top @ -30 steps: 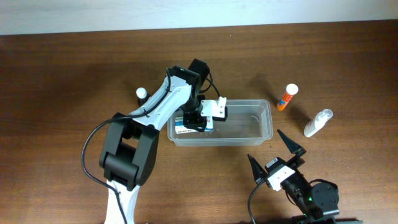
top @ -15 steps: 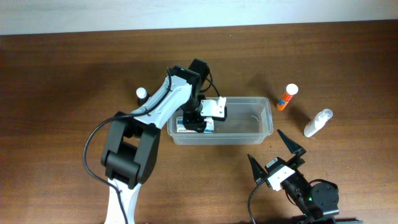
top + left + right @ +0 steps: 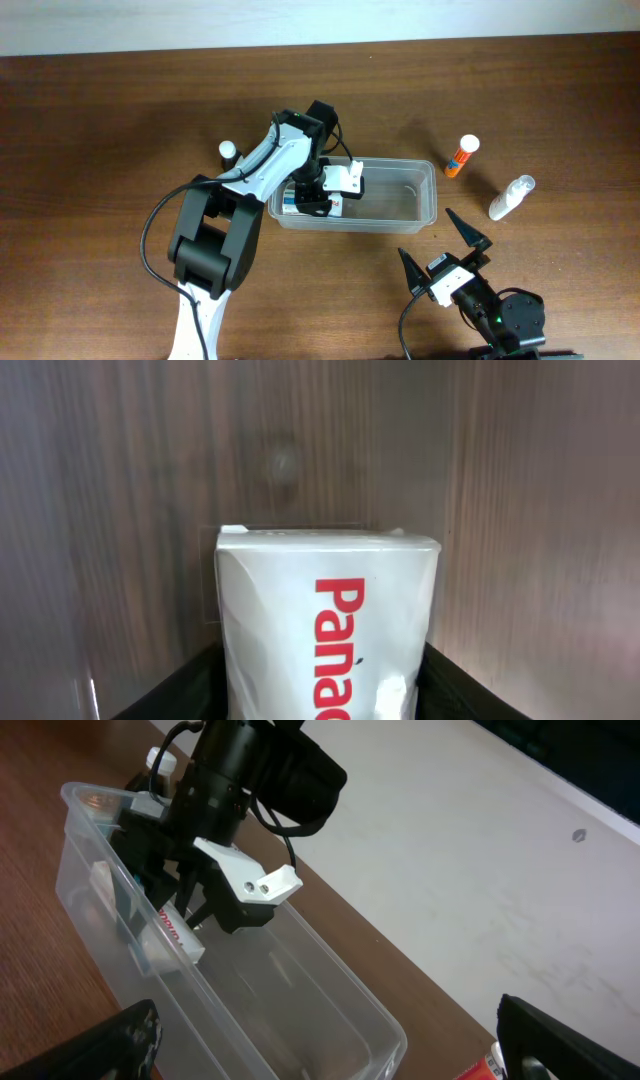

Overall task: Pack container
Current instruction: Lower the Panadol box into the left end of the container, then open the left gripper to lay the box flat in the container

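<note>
The clear rectangular container (image 3: 400,200) stands mid-table; it also shows in the right wrist view (image 3: 330,1010). My left gripper (image 3: 318,195) reaches down into the container's left end, part open around a white box with red lettering (image 3: 325,630); the box (image 3: 293,204) sits low inside the tub, also seen in the right wrist view (image 3: 175,935). My right gripper (image 3: 442,246) is open and empty, near the table's front edge, in front of the container's right end.
An orange-and-white tube (image 3: 461,156) and a white spray bottle (image 3: 511,197) lie right of the container. A small white-capped bottle (image 3: 228,152) stands left of it, behind the left arm. A light wall runs along the far table edge.
My left gripper has moved down around the white box in the container's left end and shifted slightly left. The right arm has not moved.
</note>
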Robot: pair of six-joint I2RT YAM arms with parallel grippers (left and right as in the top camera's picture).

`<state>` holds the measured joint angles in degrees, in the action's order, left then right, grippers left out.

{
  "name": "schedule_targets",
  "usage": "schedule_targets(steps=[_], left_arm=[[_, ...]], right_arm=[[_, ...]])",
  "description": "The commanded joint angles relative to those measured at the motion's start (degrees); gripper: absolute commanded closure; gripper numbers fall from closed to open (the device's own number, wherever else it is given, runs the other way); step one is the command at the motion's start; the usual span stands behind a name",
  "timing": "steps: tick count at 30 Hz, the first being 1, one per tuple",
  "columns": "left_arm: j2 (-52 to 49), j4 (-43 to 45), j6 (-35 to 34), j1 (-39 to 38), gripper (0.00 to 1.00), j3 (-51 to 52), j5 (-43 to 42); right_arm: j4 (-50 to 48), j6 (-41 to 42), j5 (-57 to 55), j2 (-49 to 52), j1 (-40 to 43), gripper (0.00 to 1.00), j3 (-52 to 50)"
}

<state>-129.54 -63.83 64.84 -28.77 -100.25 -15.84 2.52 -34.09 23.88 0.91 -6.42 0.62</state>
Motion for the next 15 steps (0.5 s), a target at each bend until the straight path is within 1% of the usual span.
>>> schedule_targets(steps=[1,4,5,8,11,13,15], left_arm=[[-0.9,-2.3,-1.2,0.0,0.44,-2.9,0.6],[-0.9,-5.2,-1.4,0.0,0.44,-5.7,0.6],[-0.9,-6.0,-1.7,-0.1,0.41,-6.4,0.6],[-0.9,-8.9,-2.1,0.0,0.38,-8.8,0.6],[-0.9,-10.1,-2.2,0.0,0.32,-9.7,0.6],[-0.9,-10.8,-2.3,-0.1,0.34,-10.0,0.6],[-0.9,-11.6,-2.7,0.0,0.41,-10.4,0.6]], right_arm=[[0.3,0.4,-0.3,-0.5,0.4,0.02,-0.3],[0.3,0.4,-0.3,-0.5,0.4,0.02,-0.3],[0.3,0.4,-0.3,-0.5,0.4,0.02,-0.3],[0.3,0.4,-0.3,-0.5,0.4,0.02,-0.3],[0.3,0.4,-0.3,-0.5,0.4,0.02,-0.3],[0.3,0.4,-0.3,-0.5,0.4,0.02,-0.3],[0.3,0.4,-0.3,-0.5,0.4,0.02,-0.3]])
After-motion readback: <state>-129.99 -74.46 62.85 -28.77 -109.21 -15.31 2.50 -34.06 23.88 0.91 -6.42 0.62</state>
